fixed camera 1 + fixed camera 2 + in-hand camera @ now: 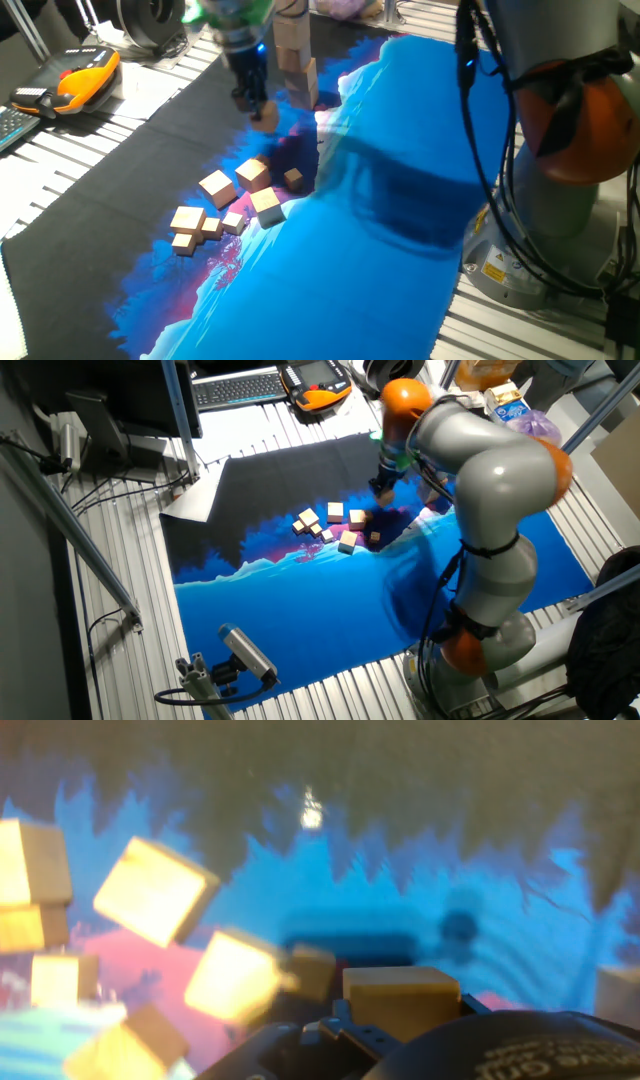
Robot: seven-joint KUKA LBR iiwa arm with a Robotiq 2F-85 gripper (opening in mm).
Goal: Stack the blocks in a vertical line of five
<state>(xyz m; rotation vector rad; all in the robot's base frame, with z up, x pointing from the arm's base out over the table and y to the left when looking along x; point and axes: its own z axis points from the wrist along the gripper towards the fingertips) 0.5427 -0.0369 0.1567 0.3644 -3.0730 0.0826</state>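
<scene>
1. The gripper (258, 108) hangs low over the dark end of the mat (400, 200), fingers pointing down, with a small wooden block (265, 117) at its tips. In the hand view a tan block (401, 1000) sits right between the finger bases, so the jaws look about half open, gripping it. The contact faces themselves are hidden.

2. Just beside the gripper stands a stack of blocks (296, 62). Its top is cut off by the frame edge in that fixed view, so I cannot count its levels. The held block is lower than the stack's visible top and apart from it.

3. The remaining loose blocks (225, 205) lie scattered on the mat nearer the camera, some touching, some turned at angles. In the other fixed view the same cluster (330, 525) sits near the line where the black cloth meets the blue.

4. Handling, as a judgement: the cubes look like bare wood, so light, rigid and unlikely to crush. Their smooth flat faces may slip if they are pinched off-centre.

5. The best hold is probably on two opposite flat sides, near mid-height, with the top and bottom faces kept level.

6. The main risk seems to be the tall, narrow stack, since a light nudge from a finger could topple it.
</scene>
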